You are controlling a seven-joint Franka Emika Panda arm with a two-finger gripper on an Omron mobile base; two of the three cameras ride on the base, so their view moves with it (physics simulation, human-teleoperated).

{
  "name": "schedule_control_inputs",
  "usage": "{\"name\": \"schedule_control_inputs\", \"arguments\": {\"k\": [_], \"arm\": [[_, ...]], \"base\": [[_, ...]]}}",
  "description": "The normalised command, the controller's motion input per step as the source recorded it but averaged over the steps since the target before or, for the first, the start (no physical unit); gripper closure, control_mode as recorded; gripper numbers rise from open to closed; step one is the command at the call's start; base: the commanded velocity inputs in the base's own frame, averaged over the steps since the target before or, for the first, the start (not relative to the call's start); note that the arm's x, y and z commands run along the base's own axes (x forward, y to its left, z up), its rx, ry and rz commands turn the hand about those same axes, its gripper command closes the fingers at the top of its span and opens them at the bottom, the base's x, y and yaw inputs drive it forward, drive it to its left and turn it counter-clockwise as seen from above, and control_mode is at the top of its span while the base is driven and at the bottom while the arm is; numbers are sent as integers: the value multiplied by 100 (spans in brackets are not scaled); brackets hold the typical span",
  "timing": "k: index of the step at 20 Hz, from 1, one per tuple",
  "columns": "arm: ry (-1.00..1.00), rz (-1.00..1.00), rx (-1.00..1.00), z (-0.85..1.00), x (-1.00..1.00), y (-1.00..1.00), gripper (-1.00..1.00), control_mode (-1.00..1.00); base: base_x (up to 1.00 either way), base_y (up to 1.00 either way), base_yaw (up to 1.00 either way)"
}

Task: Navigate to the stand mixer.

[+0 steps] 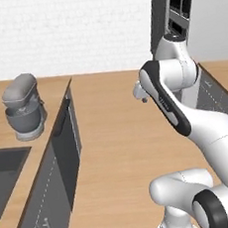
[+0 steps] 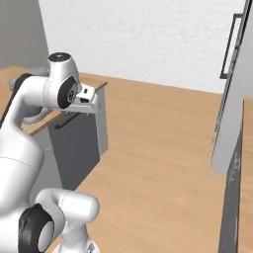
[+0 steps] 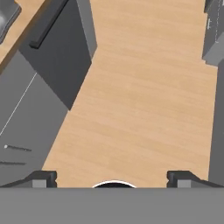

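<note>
On wooden counter: rounded grey stand mixer [image 1: 23, 106].

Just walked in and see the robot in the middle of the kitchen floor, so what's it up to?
Nothing is being handled. The white arm rides folded over the wooden floor, its gripper open and empty, pointing down at the floor. The stand mixer it is heading for sits on the wooden counter ahead on the left, beyond a dark sink set in that counter. Grey cabinet fronts run below the counter. The base is on open floor, not yet up against the counter.
</note>
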Motion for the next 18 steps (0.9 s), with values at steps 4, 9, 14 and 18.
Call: {"name": "schedule_control_inputs", "arguments": {"k": [4,9,14,18], "arm": [[0,0,0,0,0,0,-100,100],[0,0,0,0,0,0,-100,100],[0,0,0,0,0,0,-100,100],[0,0,0,0,0,0,-100,100]], "base": [[100,-42,1],[100,-6,0],[78,9,-3],[-12,3,6]]}}
